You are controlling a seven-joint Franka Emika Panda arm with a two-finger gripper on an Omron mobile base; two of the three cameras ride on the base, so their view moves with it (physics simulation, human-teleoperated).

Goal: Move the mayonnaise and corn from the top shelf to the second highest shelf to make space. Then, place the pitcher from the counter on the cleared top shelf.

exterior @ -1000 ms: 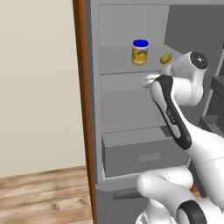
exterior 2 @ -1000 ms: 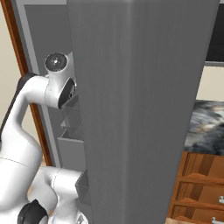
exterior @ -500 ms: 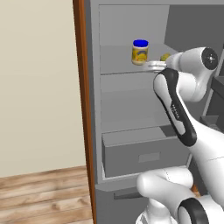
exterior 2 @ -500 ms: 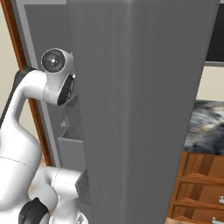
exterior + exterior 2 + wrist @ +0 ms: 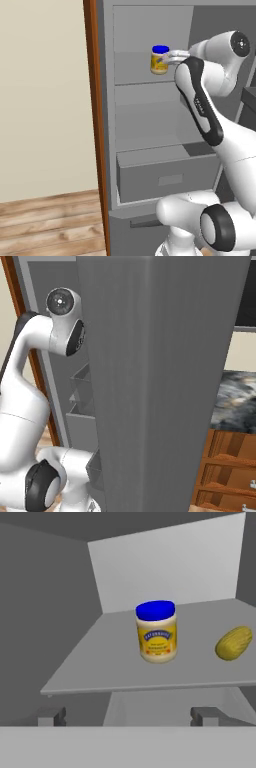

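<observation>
The mayonnaise [image 5: 156,632] is a blue-lidded jar with a yellow label, standing upright on the top shelf [image 5: 95,672]. The small yellow corn [image 5: 233,643] lies on the same board, to the jar's right in the hand view. My gripper [image 5: 128,717] is open at the shelf's front edge, a short way before the jar, with nothing between its fingertips [image 5: 51,716]. In the left base view the gripper [image 5: 173,56] is level with the mayonnaise [image 5: 160,60], just to its right. Below lies the second highest shelf [image 5: 150,147]. The pitcher is out of view.
A brown frame [image 5: 95,125] edges the fridge on the left, and a grey drawer front [image 5: 167,177] sits under the lower board. In the right base view the grey fridge wall [image 5: 160,381] blocks most of the scene, with the dark counter [image 5: 235,401] and wooden drawers [image 5: 225,471] beyond.
The arm has lifted the hand from below the top shelf up to the jar's height and closer to it. The jaws stay open.
</observation>
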